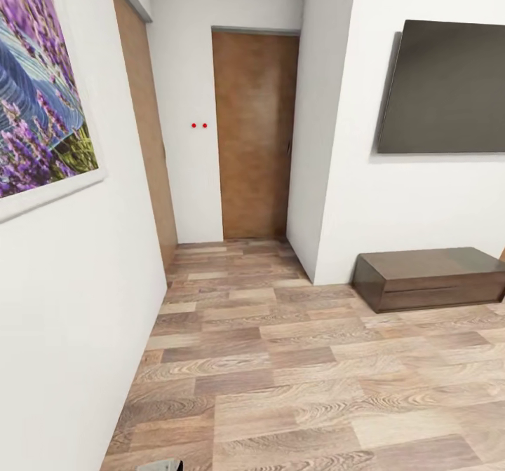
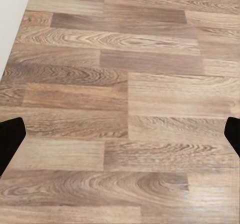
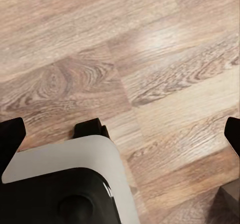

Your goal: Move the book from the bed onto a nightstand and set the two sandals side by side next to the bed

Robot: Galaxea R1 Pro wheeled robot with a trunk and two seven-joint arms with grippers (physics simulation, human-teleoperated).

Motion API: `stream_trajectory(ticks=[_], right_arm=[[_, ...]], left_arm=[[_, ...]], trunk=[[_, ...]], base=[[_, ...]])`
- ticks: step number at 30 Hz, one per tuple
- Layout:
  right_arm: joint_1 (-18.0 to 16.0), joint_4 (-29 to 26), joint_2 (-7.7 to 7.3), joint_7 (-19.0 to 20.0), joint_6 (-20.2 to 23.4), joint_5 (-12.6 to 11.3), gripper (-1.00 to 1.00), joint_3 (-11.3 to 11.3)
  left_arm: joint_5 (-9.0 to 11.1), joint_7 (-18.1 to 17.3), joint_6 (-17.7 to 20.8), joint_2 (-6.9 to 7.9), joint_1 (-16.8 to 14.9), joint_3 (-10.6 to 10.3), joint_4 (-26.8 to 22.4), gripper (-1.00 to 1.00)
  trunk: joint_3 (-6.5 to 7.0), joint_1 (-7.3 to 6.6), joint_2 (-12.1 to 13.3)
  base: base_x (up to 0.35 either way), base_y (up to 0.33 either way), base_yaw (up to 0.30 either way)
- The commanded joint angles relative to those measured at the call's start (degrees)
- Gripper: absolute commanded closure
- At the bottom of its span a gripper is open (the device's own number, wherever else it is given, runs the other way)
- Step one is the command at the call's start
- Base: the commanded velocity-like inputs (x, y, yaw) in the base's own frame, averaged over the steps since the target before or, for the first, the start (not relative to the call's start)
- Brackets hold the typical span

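I face a corridor with a wood-plank floor (image 1: 294, 373). The book, bed, nightstand and sandals are out of view. In the left wrist view my left gripper (image 2: 120, 139) is open, its black fingertips (image 2: 11, 139) far apart over bare floor planks. In the right wrist view my right gripper (image 3: 122, 136) is open too, its fingertips (image 3: 10, 139) spread above the floor and a grey and black part of my own body (image 3: 65, 184). Neither gripper holds anything.
A brown wooden door (image 1: 256, 134) closes the corridor's far end, with another door (image 1: 144, 127) on the left. The near left wall carries a lavender picture (image 1: 38, 85). To the right, past a white wall corner (image 1: 315, 176), a dark screen (image 1: 445, 89) hangs above a low dark cabinet (image 1: 428, 278).
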Motion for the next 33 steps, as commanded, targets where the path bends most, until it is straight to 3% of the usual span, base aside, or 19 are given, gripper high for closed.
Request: stream_trajectory(ticks=[1, 11, 33], right_arm=[[0.0, -0.3, -0.01, 0.0, -0.1, -0.3, -1.0, -0.1], [0.0, -3.4, -0.02, 0.0, -0.1, -0.3, -1.0, 0.0], [0.0, -3.3, 0.28, 0.0, -0.1, -0.6, -1.0, -0.1]], left_arm=[[0.0, 0.0, -0.2, -0.04, 0.0, 0.1, 0.0, -1.0], [0.0, 0.0, -0.2, -0.05, 0.0, 0.1, 0.0, -1.0], [-0.1, 0.0, -0.1, -0.13, 0.0, 0.1, 0.1, -1.0]], trunk=[[-0.05, 0.03, 0.0], [-0.05, 0.03, 0.0], [-0.05, 0.03, 0.0]], base=[[0.325, 0.0, 0.0], [0.325, 0.0, 0.0], [0.325, 0.0, 0.0]])
